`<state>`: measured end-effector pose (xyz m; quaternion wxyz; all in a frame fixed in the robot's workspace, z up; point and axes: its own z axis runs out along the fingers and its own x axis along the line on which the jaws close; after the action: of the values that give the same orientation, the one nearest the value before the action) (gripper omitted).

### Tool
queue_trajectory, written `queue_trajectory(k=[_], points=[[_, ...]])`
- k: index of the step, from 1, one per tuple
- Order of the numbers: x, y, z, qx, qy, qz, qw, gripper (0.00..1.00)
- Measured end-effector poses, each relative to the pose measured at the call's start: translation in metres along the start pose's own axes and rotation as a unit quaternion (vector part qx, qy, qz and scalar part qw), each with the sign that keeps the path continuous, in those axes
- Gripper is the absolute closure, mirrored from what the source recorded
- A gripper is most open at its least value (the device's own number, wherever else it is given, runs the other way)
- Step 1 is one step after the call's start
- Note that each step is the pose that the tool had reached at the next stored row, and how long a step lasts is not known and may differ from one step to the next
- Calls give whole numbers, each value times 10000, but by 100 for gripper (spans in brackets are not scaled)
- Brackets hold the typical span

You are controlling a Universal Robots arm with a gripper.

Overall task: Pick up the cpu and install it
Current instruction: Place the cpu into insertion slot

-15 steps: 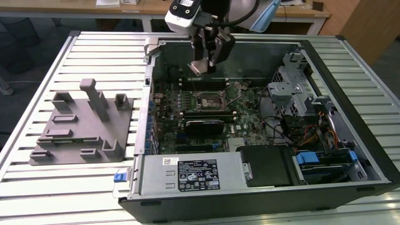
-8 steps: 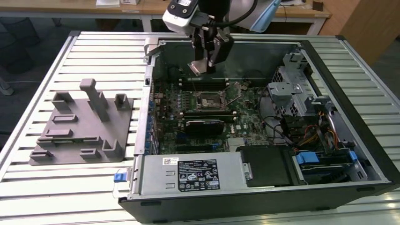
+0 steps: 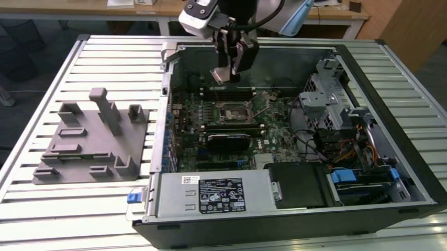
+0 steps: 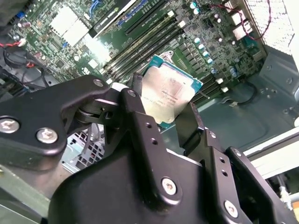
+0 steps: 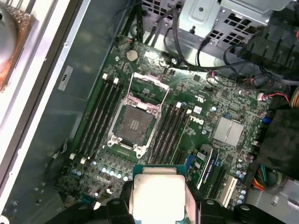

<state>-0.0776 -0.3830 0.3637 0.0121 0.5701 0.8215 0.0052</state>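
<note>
My gripper [image 3: 229, 72] hangs inside the open computer case, shut on the cpu [image 3: 222, 77]. The cpu [image 4: 169, 95] is a flat square chip with a silvery top, clamped by its edges between the black fingers [image 4: 140, 116]. In the first wrist view the cpu [image 5: 158, 196] is held flat above the motherboard. The open socket [image 5: 133, 125], with its metal frame lifted, lies a short way ahead of the chip, between the memory slots. In the exterior view the socket [image 3: 233, 111] sits below and slightly nearer than the gripper.
The computer case [image 3: 391, 157] lies open on a slatted metal table [image 3: 42, 198]. A grey plastic fixture [image 3: 91, 138] with upright blocks stands at the exterior view's left. A power supply [image 3: 209, 196], a drive cage [image 3: 328, 99] and loose cables [image 3: 349, 151] crowd the case.
</note>
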Motion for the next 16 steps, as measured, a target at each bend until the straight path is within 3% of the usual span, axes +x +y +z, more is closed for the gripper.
queue_trajectory(k=[6,14,16], points=[[0,0,5,5,-9,399,9992,47],[1,3,32,6,-39,991,9951,47],[6,29,63,7,-39,1013,9948,47]])
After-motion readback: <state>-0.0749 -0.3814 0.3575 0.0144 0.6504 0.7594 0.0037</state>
